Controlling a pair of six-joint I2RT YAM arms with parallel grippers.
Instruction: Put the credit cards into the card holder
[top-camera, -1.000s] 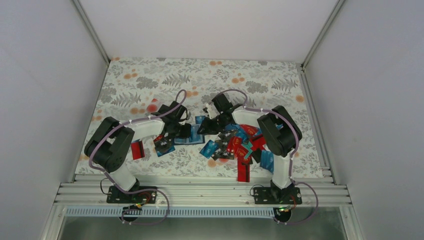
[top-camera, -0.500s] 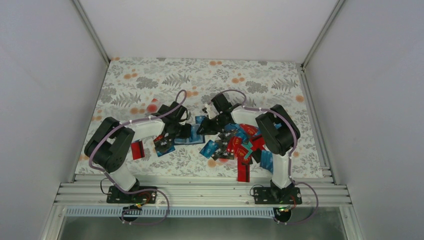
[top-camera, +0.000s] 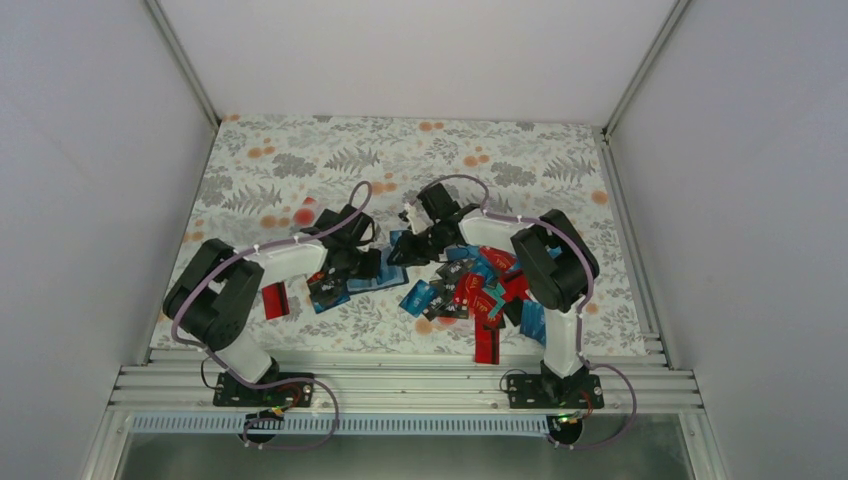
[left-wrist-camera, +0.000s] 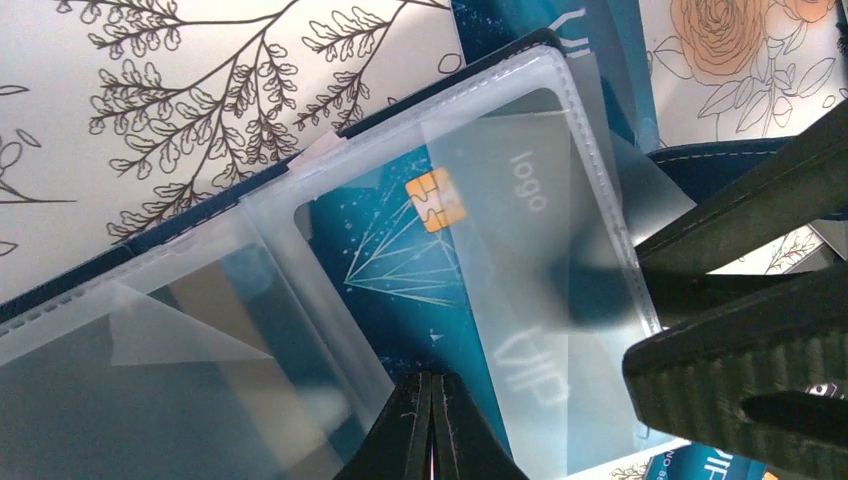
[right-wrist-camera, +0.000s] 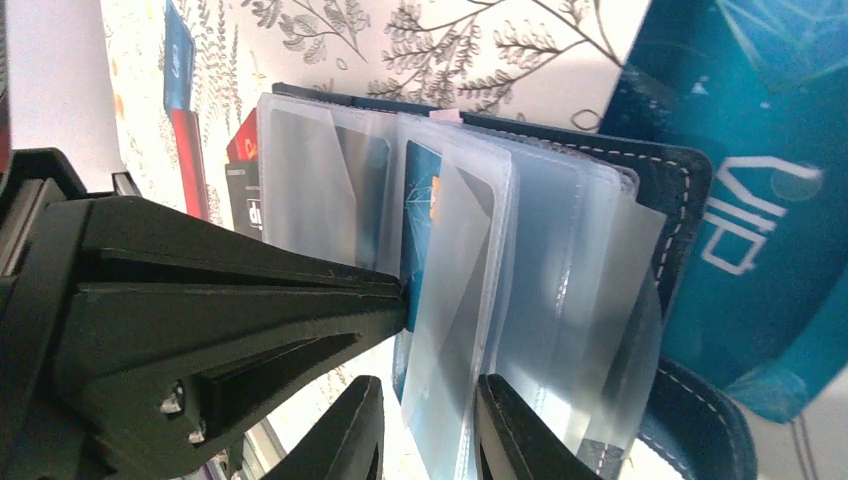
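Floral-print worktop (top-camera: 300, 160) carried everything. Loose heap of thin plastic credit cards (top-camera: 470, 290), blue, red, black and teal, sat behind the right tool (right-wrist-camera: 428, 405), under its forearm. Dark navy folding card holder (right-wrist-camera: 688, 195) lay open between the two tool tips, its clear plastic sleeves (right-wrist-camera: 560, 260) fanned up.

Tool state: left tool (left-wrist-camera: 432, 425) was closed to a point, tip against a sleeve; couldn't tell if it pinched anything. The right tool had a narrow gap with one sleeve leaf standing between its jaws, no clear clamp.

Step, my read: sleeve handling, one card loaded, most cards not yet filed. Next move likely needs one tool pinning the holder while the other spreads an empty sleeve, then a pickup from the heap.

Just ahead of the left tool, a teal plastic card (left-wrist-camera: 400, 255) sat in a sleeve: gold chip (left-wrist-camera: 433, 198), "logo", "VIP". Beyond the holder from the right tool, a second teal card (right-wrist-camera: 770, 120) also read "VIP".
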